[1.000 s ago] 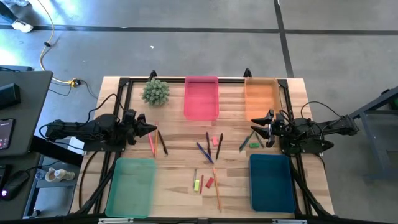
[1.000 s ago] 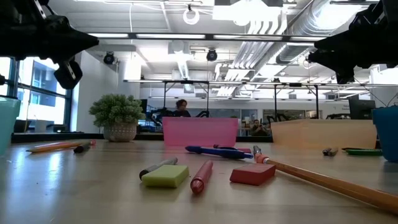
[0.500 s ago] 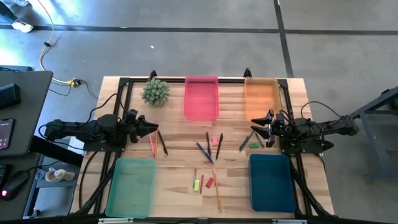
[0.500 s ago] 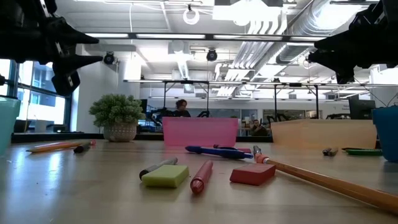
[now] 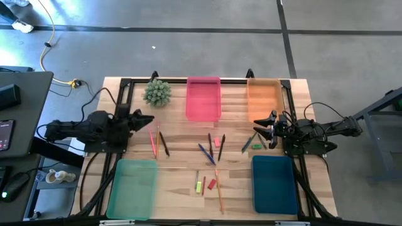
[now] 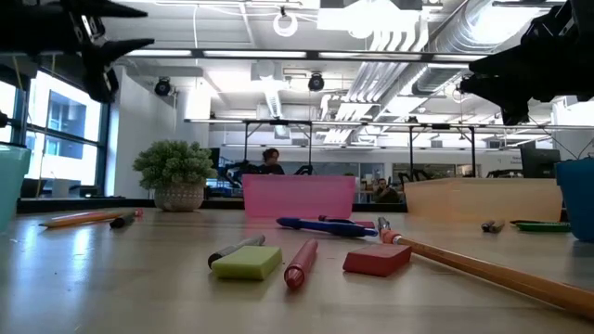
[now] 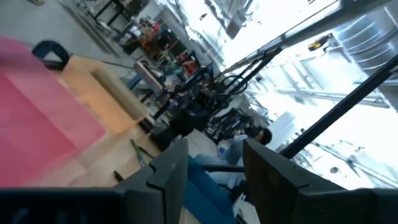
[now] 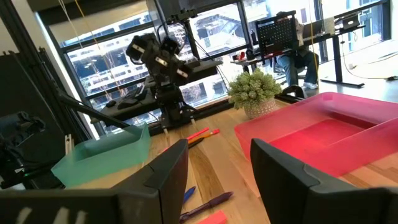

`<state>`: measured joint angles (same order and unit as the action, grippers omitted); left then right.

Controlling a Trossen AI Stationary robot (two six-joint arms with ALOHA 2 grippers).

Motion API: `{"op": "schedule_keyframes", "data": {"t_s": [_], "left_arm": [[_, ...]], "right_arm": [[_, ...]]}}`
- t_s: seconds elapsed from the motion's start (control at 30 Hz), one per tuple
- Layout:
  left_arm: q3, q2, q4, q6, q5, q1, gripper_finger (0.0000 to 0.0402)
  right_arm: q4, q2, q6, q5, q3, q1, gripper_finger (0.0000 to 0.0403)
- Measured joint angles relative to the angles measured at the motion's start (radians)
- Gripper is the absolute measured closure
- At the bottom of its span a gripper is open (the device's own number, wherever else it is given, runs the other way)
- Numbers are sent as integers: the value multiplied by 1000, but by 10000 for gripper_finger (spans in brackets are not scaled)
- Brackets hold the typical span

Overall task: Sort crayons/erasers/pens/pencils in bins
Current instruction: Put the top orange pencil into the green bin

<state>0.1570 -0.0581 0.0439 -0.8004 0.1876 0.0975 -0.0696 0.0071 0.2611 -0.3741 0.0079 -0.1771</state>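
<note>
My left gripper [image 5: 149,118] [image 7: 214,168] hovers open and empty above the table's left side, over a pink pencil [image 5: 152,143] and a dark pen [image 5: 164,145]. My right gripper [image 5: 256,128] [image 8: 217,162] waits open at the right, above a green eraser [image 5: 256,146] and dark crayons [image 5: 246,143]. In the middle lie purple and blue pens [image 5: 205,152], a red eraser [image 5: 217,142], a yellow-green eraser [image 5: 198,186], another red eraser [image 5: 211,184] and a long orange pencil [image 5: 219,190]. The pink bin [image 5: 203,99], orange bin [image 5: 264,99], green bin [image 5: 132,187] and blue bin [image 5: 274,184] stand near the table's far and near edges.
A small potted plant [image 5: 157,92] stands at the far left, beside the pink bin. Black frame rails [image 5: 125,85] run along the table's edges. Bare wood lies between the green bin and the loose things in the middle.
My left gripper has opened and risen, its fingers tipping a little upward, and now stands higher above the pink pencil and dark pen. Nothing on the table has moved.
</note>
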Motion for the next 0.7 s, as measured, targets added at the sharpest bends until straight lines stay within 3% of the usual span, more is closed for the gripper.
{"op": "schedule_keyframes", "data": {"t_s": [0.2, 0.43, 0.57, 0.7], "left_arm": [[136, -105, -155, 57, 7, 0, 264], [312, -307, -459, 80, 67, 0, 264], [390, -406, -622, 29, 108, 0, 264], [440, -497, -660, -41, 140, 1, 264]], "right_arm": [[0, 0, 0, 0, 0, 0, 236], [0, 0, 0, 0, 0, 0, 236], [0, 0, 0, 0, 0, 0, 236], [0, 0, 0, 0, 0, 0, 236]]}}
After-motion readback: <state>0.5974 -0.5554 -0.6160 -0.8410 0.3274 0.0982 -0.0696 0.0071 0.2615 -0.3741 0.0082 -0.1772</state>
